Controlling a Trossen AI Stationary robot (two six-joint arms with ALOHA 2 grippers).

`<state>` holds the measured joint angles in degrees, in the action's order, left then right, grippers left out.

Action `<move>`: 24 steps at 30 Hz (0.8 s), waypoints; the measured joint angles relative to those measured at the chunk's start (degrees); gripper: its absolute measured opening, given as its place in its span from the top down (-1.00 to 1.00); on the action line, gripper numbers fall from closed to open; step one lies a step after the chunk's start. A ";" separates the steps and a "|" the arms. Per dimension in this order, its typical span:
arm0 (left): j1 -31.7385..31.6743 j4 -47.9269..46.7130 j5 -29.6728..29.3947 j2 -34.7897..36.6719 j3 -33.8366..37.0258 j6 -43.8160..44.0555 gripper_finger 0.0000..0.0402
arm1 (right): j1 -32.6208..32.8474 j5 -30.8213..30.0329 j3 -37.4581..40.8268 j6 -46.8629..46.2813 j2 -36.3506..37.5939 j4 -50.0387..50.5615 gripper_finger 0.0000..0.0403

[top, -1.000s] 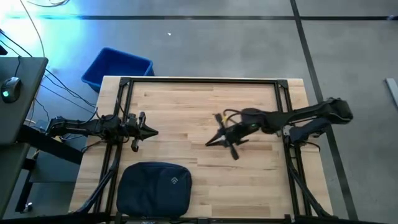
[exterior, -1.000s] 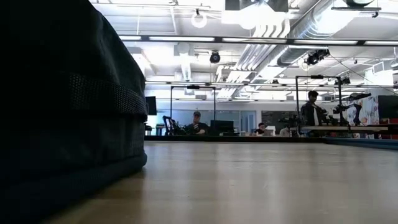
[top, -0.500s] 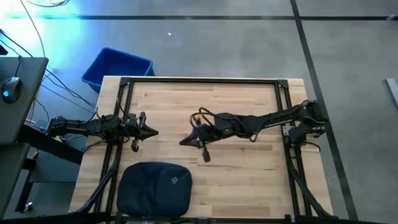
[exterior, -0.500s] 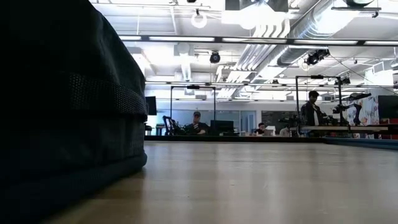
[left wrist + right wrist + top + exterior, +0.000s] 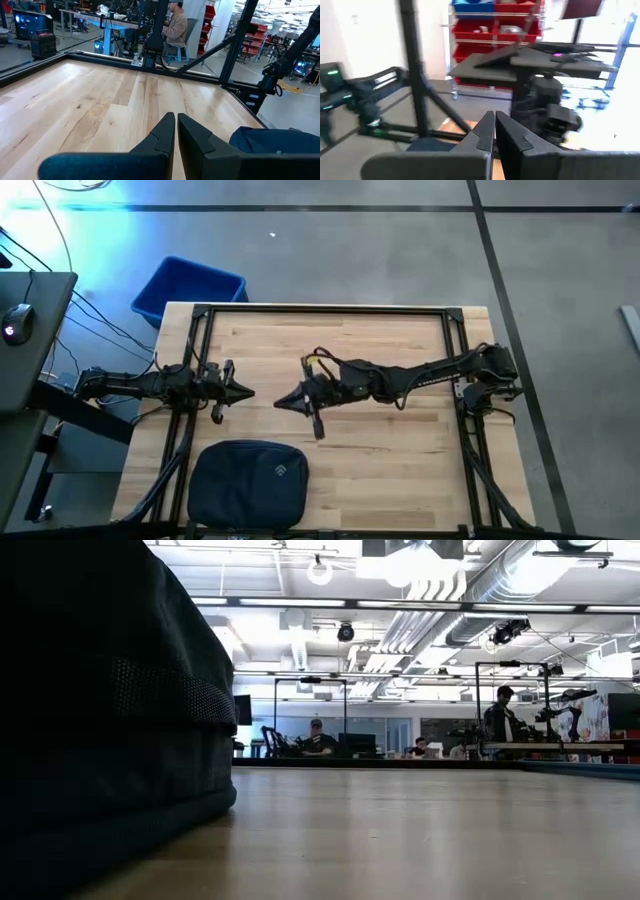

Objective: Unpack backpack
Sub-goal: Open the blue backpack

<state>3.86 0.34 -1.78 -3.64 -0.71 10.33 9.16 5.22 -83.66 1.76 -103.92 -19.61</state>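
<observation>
The dark navy backpack (image 5: 247, 483) lies flat on the table's near edge, left of the middle, with its white logo up; its side fills the left of the low view (image 5: 100, 720), and a corner shows in the left wrist view (image 5: 272, 141). My left gripper (image 5: 250, 392) waits shut at the table's left side, pointing level toward the right (image 5: 176, 120). My right gripper (image 5: 278, 401) is shut and empty, stretched level over the table's middle toward the left, above and beyond the backpack's far edge (image 5: 495, 120).
A bright blue bin (image 5: 188, 288) stands on the floor beyond the table's far left corner. A black frame (image 5: 330, 310) runs along the table's edges. The wooden tabletop (image 5: 400, 450) lies bare to the right of the backpack. People sit and stand in the room behind.
My right arm has reached out across the table toward its left side, moving fast at first and then slower, and its wrist has rolled. Its gripper has stayed shut. The backpack and my left arm have kept still.
</observation>
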 joint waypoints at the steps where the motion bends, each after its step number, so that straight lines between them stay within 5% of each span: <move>1: 0.00 0.00 0.00 -0.03 0.00 0.00 0.99 | 0.30 0.22 0.00 -0.13 0.00 0.15 1.00; 24: 0.00 0.00 0.00 -0.13 0.00 0.01 0.99 | 1.67 -6.26 0.07 -4.55 -5.64 -1.10 1.00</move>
<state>3.86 0.34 -1.78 -3.77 -0.71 10.34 10.82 -1.04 -83.59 -2.79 -109.56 -20.71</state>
